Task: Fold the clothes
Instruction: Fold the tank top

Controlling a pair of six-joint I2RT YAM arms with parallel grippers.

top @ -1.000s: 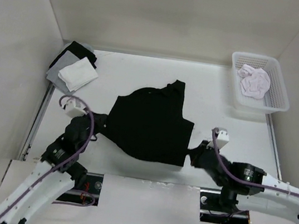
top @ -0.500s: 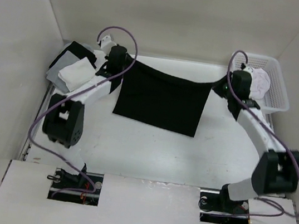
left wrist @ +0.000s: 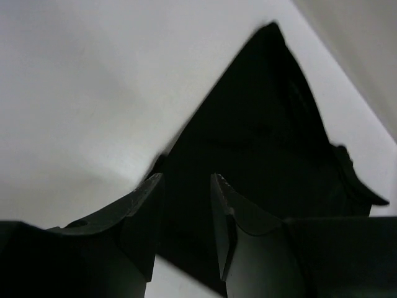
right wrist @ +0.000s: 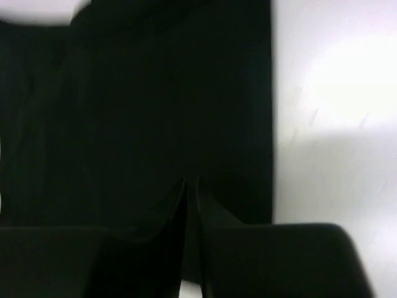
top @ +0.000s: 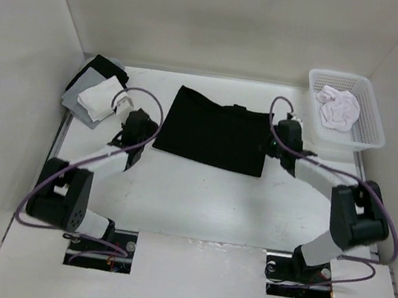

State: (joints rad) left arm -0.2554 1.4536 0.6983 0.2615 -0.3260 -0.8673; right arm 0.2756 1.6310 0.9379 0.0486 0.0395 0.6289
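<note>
On the white counter (top: 200,194), your left jaws stood parted, gripping nothing. I cannot tell whether your right jaws were pinching cloth. Between them the plain black short-sleeved shirt (top: 216,133) lay flat mid-counter, apparently squared for another fold.

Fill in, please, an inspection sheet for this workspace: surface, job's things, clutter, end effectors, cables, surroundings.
Surface: white table, flat.
Job's things: black shirt lies flat, a rough rectangle, toward the far side.
Clutter: stacked cloths far left; white basket holding a pale garment far right.
End effectors: left end effector open at the shirt's edge; right end effector over the shirt, jaw state unclear.
Cables: purple cables loop along both arms.
Surroundings: plain pale walls on three sides.
</note>
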